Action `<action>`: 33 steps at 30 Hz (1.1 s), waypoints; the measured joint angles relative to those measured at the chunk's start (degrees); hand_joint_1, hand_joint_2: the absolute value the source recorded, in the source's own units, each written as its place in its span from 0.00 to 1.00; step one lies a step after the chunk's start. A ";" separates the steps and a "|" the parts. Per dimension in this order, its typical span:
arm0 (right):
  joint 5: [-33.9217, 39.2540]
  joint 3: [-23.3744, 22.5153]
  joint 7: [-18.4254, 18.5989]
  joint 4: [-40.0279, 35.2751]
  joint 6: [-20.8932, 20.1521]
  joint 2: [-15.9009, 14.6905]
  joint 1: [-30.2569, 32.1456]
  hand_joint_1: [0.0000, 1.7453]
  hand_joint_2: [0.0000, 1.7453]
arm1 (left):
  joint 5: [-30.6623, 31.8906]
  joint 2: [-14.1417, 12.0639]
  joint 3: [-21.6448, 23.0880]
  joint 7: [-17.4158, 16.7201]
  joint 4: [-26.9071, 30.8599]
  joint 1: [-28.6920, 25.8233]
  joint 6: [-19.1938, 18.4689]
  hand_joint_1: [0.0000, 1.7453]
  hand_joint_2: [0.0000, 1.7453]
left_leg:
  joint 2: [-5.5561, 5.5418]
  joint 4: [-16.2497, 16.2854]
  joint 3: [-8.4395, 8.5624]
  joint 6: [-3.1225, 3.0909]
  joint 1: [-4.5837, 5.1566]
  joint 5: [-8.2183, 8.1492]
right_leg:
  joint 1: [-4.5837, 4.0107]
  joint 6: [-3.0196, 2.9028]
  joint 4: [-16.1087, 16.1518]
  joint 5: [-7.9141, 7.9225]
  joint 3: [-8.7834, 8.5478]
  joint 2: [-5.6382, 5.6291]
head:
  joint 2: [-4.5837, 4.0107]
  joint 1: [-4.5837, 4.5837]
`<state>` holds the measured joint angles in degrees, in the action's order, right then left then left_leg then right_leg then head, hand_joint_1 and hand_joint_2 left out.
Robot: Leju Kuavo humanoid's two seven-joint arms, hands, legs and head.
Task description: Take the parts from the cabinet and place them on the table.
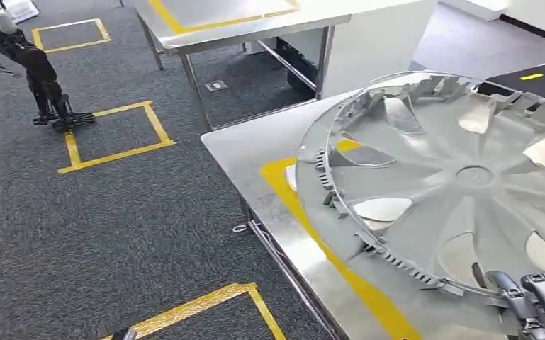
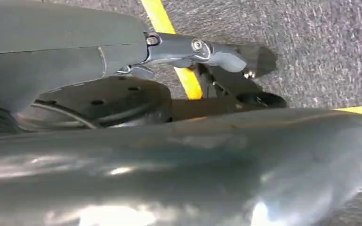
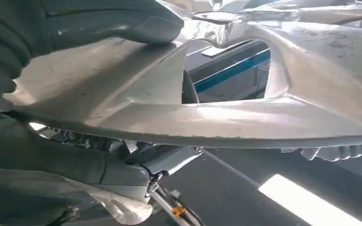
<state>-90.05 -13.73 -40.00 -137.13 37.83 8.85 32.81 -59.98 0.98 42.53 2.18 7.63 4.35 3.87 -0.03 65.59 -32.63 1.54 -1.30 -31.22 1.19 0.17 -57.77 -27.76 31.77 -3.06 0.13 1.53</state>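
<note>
Over steel table point(image 1: 255, 152), right hand point(image 1: 535, 297) grips wheel cover point(image 1: 461, 184) rim.

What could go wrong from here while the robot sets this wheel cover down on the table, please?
The wheel cover is gripped by the right hand at one rim edge only, so it might tilt or slip. It hangs near the steel table edge and may land partly off it. Its rim clips could catch the dark box behind.

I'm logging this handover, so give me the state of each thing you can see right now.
Wheel cover: held over the near table, inner side up, tilted.
Right hand: grips the cover's rim, thumb on one face.
Left hand: hangs over the carpet, holding nothing.
Near table: steel with yellow tape.
</note>
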 joint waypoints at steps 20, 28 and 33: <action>0.00 1.86 0.02 1.51 0.00 -0.02 -1.63 1.00 1.00 | 0.48 -1.44 -0.20 -4.87 0.00 0.04 -0.63 0.00 0.00 | 5.25 -7.75 1.66 -2.32 2.37 2.71 | -1.21 0.58 -0.32 -1.75 -0.72 5.93 | 0.00 0.28; 0.02 2.29 0.11 2.03 0.00 -0.02 -1.88 1.00 1.00 | 0.57 -1.79 -0.04 -5.02 0.00 -0.23 -0.76 0.00 0.00 | 0.71 9.95 -5.27 -0.37 1.25 -5.72 | -0.60 -0.70 0.12 -0.56 -0.37 1.86 | 0.00 -0.15; 0.02 2.34 0.13 2.32 0.00 -0.02 -2.06 1.00 1.00 | 0.68 -2.05 0.02 -5.48 0.00 -0.21 -0.85 0.00 0.00 | -4.32 -7.23 2.14 -0.83 0.45 2.18 | -0.76 0.21 -0.62 -0.47 0.25 -1.13 | 0.00 -0.07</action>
<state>-90.03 -11.39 -39.87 -134.81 37.83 8.83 30.75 -59.30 -1.07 42.55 -3.30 7.63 4.14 3.02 -4.35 58.36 -30.48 0.70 -0.85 -29.05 0.44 0.38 -58.39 -28.23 32.02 -4.19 0.13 1.46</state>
